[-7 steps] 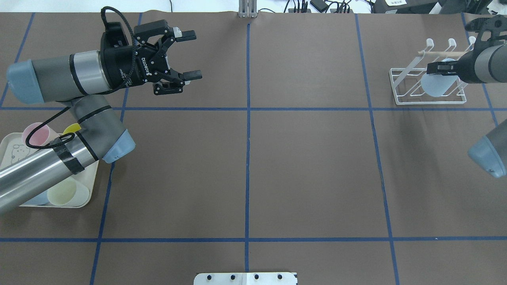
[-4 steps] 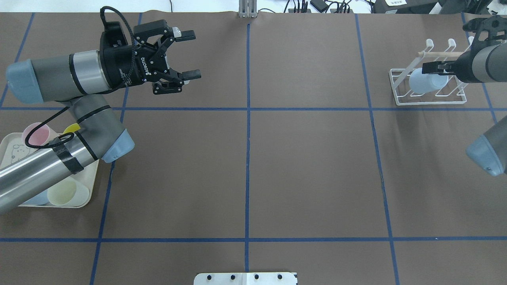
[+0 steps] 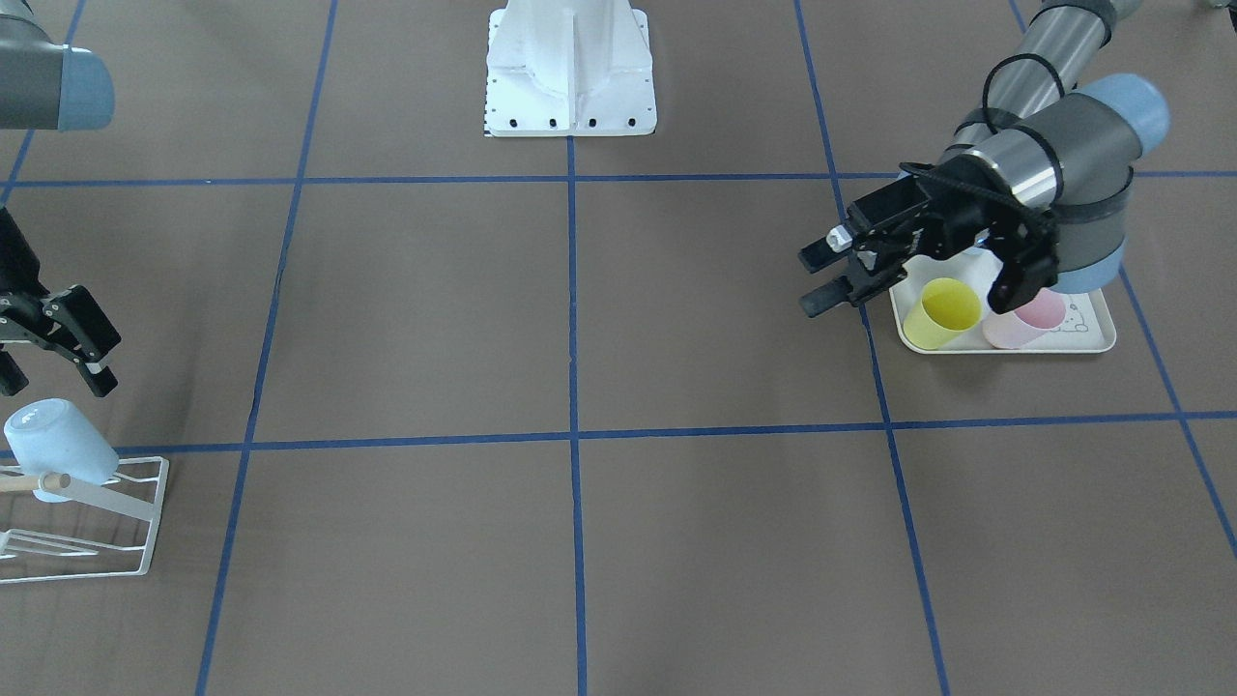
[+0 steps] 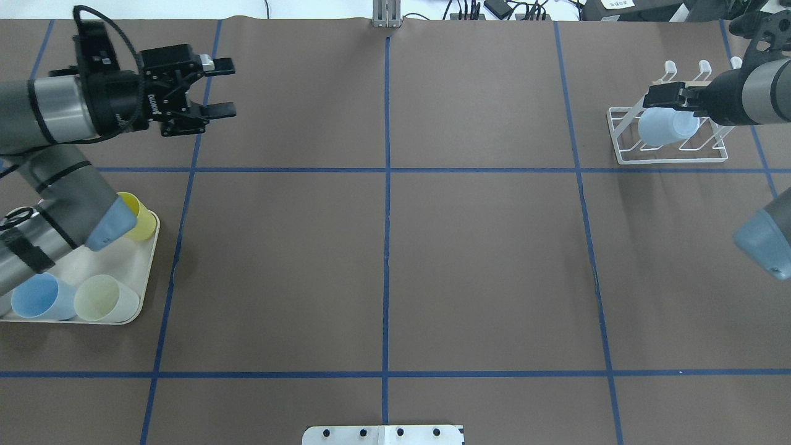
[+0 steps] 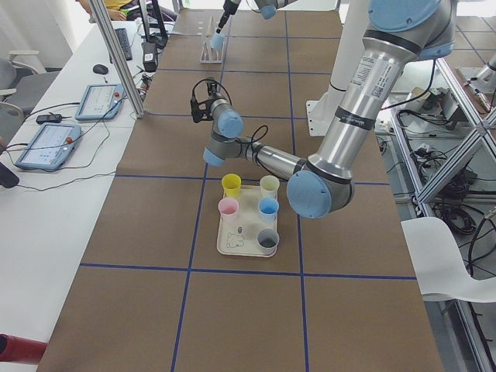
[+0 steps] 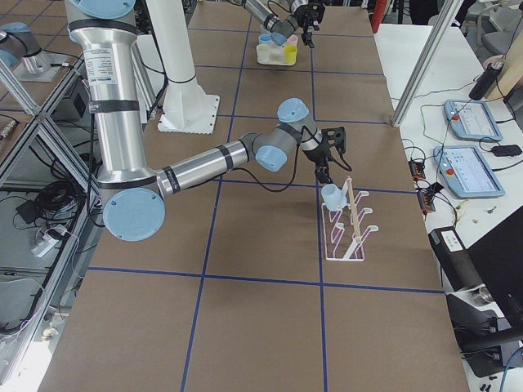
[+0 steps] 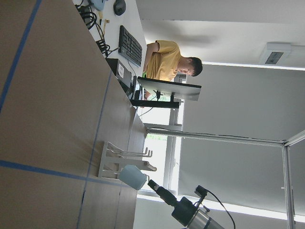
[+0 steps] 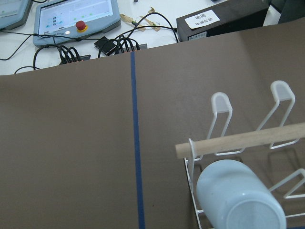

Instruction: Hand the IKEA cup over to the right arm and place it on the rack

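Sitting on rack — IKEA cup; tray holds cups; left pincer, right pincer released.

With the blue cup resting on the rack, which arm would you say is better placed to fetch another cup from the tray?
Left, likely: the left claw hangs open near the tray, while the right claw is far away at the rack.

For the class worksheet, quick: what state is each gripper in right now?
Left gripper: open, holding nothing.
Right gripper: open, above the pale blue cup on the rack.
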`<control>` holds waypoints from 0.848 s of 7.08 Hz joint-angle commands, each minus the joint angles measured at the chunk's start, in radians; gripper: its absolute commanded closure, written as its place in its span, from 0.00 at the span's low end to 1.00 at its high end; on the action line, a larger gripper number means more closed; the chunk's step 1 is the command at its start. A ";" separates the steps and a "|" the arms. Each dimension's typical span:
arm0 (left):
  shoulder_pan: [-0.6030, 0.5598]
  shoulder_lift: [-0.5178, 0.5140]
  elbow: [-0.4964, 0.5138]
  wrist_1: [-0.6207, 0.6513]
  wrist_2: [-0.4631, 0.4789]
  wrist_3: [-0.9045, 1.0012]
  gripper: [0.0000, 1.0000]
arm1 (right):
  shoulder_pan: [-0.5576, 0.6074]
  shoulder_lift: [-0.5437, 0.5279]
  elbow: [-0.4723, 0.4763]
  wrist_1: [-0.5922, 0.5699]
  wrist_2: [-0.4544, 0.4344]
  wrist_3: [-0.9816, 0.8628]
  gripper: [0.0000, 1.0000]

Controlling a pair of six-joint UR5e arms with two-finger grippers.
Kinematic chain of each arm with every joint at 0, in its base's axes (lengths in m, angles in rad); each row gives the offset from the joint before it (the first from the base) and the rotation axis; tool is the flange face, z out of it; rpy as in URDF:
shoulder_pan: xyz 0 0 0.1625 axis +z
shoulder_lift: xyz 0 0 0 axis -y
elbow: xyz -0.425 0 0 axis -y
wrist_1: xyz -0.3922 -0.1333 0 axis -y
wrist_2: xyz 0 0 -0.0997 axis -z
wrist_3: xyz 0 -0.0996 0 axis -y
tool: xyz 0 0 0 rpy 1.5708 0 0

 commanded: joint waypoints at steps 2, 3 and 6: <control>-0.152 0.356 -0.122 0.091 -0.113 0.504 0.02 | -0.018 0.004 0.036 -0.013 0.019 0.039 0.00; -0.185 0.465 -0.124 0.091 -0.115 0.672 0.04 | -0.019 0.006 0.036 -0.013 0.020 0.039 0.00; -0.219 0.706 -0.118 0.226 -0.099 1.072 0.06 | -0.045 0.003 0.041 -0.013 0.002 0.039 0.00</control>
